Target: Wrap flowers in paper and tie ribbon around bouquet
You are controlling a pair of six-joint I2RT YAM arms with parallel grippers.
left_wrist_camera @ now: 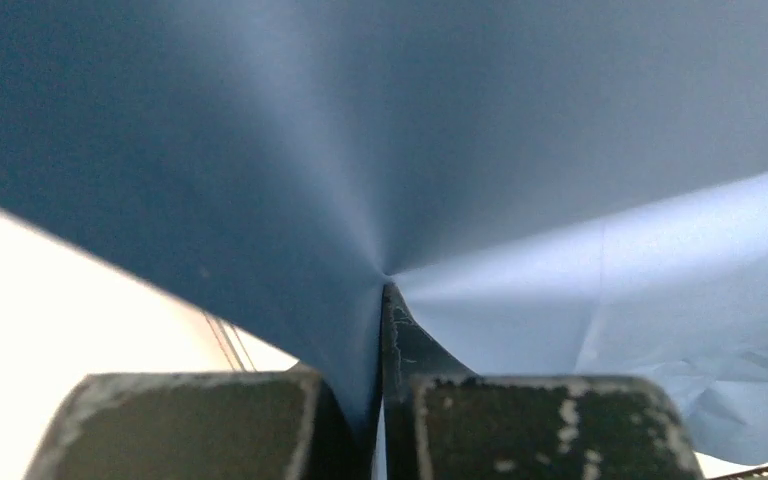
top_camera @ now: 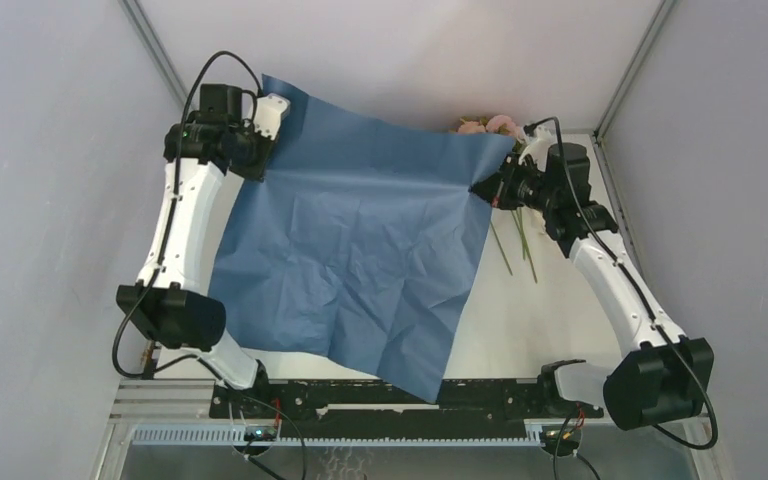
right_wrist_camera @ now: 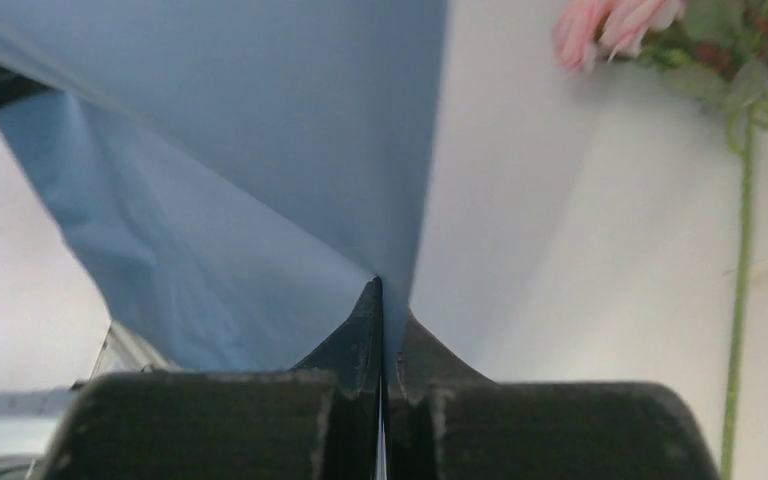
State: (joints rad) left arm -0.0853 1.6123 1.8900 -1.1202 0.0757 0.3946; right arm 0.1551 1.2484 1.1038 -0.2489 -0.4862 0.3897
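The blue paper [top_camera: 360,250] is stretched across the table, its far edge raised and its near corner hanging over the front rail. My left gripper [top_camera: 259,166] is shut on the paper's left edge near the far left corner; in the left wrist view the sheet [left_wrist_camera: 260,150] is pinched between the jaws of that gripper [left_wrist_camera: 385,292]. My right gripper [top_camera: 491,188] is shut on the right edge, the paper [right_wrist_camera: 260,120] clamped in it [right_wrist_camera: 385,290]. The flowers [top_camera: 488,125] lie at the back right, pink blooms [right_wrist_camera: 615,25] and stems [top_camera: 520,240] on the table. The ribbon is out of view.
White table [top_camera: 550,330] shows to the right of the sheet. Grey walls close in on the left, back and right. A black rail [top_camera: 500,395] with the arm bases runs along the near edge.
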